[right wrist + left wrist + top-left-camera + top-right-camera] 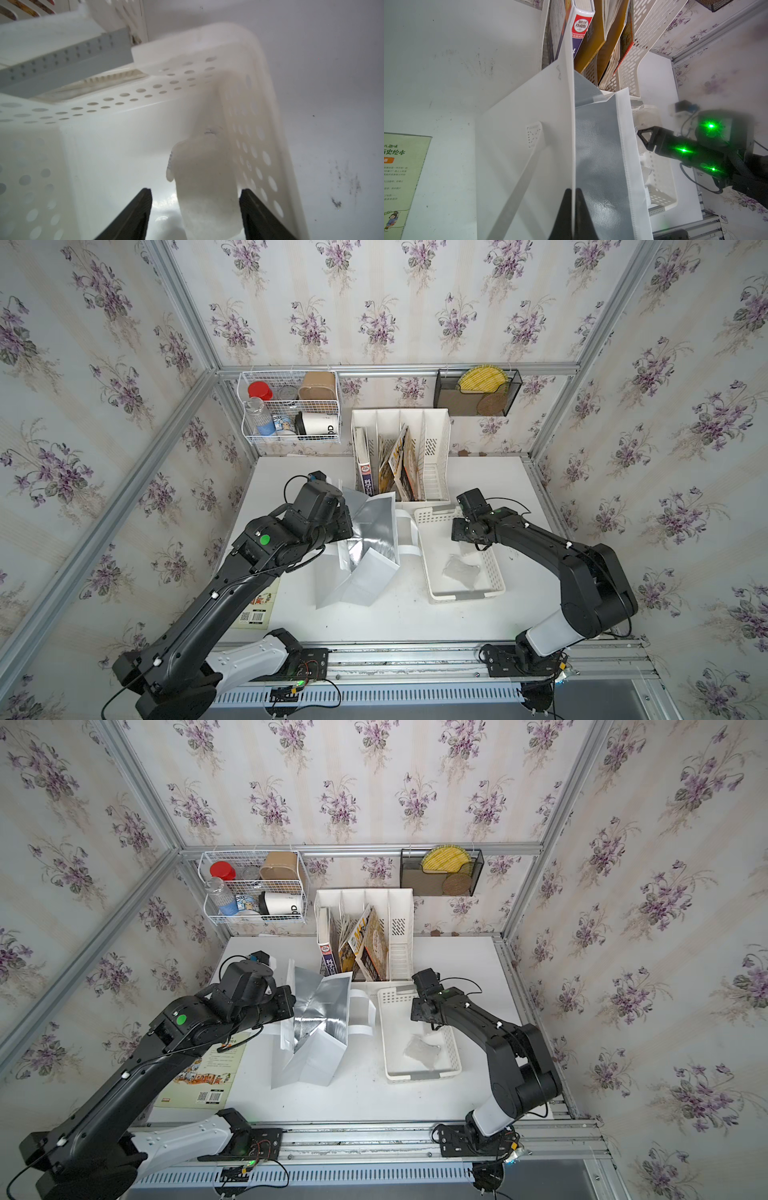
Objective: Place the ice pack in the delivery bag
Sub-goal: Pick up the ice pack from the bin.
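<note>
Pinching the top edge of the delivery bag (519, 145), the left gripper (574, 194) is closed on its wall; the bag stands on the table (395, 614), silver-lined mouth open, just beside the white basket (496, 572). The right gripper (195, 193) hangs in the basket, jaws apart astride the ice pack (205, 187), which lies against the basket's side wall.

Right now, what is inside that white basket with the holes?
A pale, crumpled ice pack lies on the basket floor, and the right tool reaches in, open. The arm covers part of the far end in both top views, so anything beneath is hidden.
</note>
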`<action>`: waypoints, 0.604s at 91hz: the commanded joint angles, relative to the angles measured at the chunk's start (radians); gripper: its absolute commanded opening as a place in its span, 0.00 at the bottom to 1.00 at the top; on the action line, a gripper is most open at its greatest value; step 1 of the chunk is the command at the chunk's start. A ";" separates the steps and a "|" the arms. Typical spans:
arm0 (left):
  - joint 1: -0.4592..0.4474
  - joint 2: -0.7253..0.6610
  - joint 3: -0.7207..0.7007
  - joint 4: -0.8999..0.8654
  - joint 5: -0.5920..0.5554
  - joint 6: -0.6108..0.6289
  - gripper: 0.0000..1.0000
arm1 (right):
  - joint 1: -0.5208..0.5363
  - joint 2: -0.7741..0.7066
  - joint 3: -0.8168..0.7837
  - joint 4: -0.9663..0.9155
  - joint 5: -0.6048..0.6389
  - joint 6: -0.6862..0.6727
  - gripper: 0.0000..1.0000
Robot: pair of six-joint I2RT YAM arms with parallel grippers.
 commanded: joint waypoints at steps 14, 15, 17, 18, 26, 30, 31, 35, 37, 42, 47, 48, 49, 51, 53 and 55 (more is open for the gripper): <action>0.001 0.003 -0.002 0.035 0.008 0.002 0.00 | -0.002 0.050 0.011 -0.013 0.089 -0.014 0.73; 0.002 0.003 -0.002 0.035 0.008 0.002 0.00 | -0.003 0.052 0.011 -0.015 0.091 -0.015 0.73; 0.001 0.003 -0.002 0.035 0.008 0.002 0.00 | -0.002 0.055 0.012 -0.015 0.094 -0.014 0.73; 0.000 0.003 -0.002 0.035 0.008 0.002 0.00 | -0.003 0.056 0.012 -0.016 0.094 -0.014 0.73; 0.001 0.007 0.000 0.037 0.009 0.000 0.00 | -0.002 0.063 0.010 -0.015 0.090 -0.012 0.73; 0.000 0.008 0.001 0.039 0.009 0.000 0.00 | -0.002 0.064 0.009 -0.012 0.085 -0.012 0.73; 0.001 0.007 0.001 0.039 0.009 0.000 0.00 | -0.002 0.065 0.009 -0.010 0.083 -0.012 0.73; 0.001 0.010 0.002 0.040 0.011 -0.001 0.00 | -0.002 0.068 0.006 -0.007 0.078 -0.011 0.73; 0.001 0.013 0.002 0.041 0.012 -0.001 0.00 | -0.002 0.068 0.004 -0.004 0.075 -0.011 0.73; 0.001 0.018 0.003 0.042 0.015 -0.001 0.00 | -0.002 0.075 0.001 0.000 0.069 -0.011 0.73; 0.001 0.023 0.004 0.042 0.017 -0.002 0.00 | -0.002 0.082 -0.002 0.001 0.064 -0.008 0.73; 0.001 0.024 0.005 0.041 0.017 -0.001 0.00 | -0.003 0.084 -0.002 0.002 0.064 -0.008 0.73; 0.002 0.024 0.006 0.041 0.017 0.000 0.00 | -0.002 0.085 -0.003 0.003 0.063 -0.007 0.73; 0.001 0.027 0.007 0.041 0.018 -0.001 0.00 | -0.002 0.088 -0.005 0.003 0.062 -0.004 0.73; 0.000 0.028 0.007 0.040 0.018 -0.001 0.00 | -0.002 0.093 -0.005 0.005 0.061 -0.001 0.73; 0.001 0.030 0.009 0.041 0.020 -0.002 0.00 | -0.002 0.097 -0.005 0.005 0.060 0.003 0.73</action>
